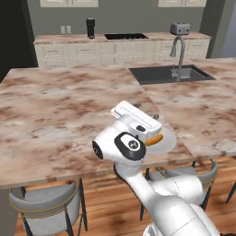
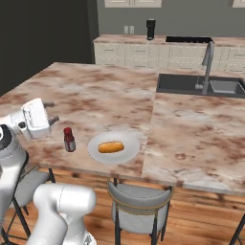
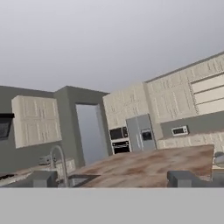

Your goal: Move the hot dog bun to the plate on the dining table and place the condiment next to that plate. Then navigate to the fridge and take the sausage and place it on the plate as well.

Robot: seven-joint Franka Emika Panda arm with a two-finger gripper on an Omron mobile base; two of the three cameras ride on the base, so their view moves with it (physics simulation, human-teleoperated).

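The brown-and-beige marbled dining table fills mid-frame. Lower centre, the round white plate carries the golden hot dog bun, with the dark red condiment bottle upright just beside it; its pale label is unreadable. At left, the gripper gapes wide, empty, seemingly done placing.

I see bare table all behind the plate; the bottle stands near the plate, between it and my tool.
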